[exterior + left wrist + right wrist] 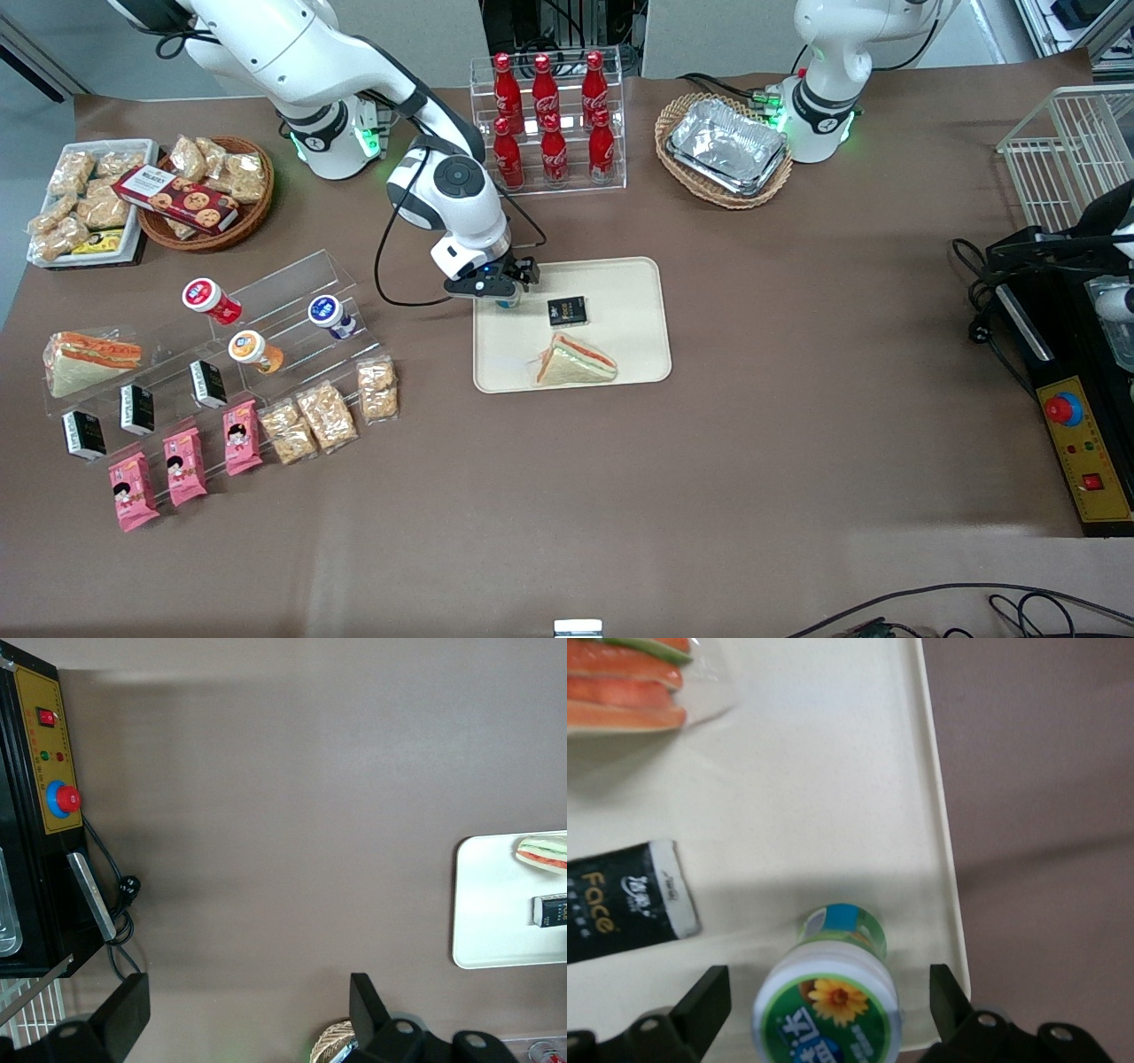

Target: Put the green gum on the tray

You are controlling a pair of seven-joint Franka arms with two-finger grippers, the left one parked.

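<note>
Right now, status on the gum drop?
Gripper open, over tray. Green gum standing on tray between fingers. Black packet beside it, apart.

Brown table (292, 842) — a cream tray (496, 921) holds a sandwich (542, 853) and a black packet (551, 910). Toward the parked arm's end sits a black control box (40, 815) — red button (67, 799), cable (120, 904).

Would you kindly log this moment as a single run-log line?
tool: open, astride gum | green-lidded white gum bottle: upright on tray, unclamped | beige rectangular tray: also holds sandwich, black packet
</note>
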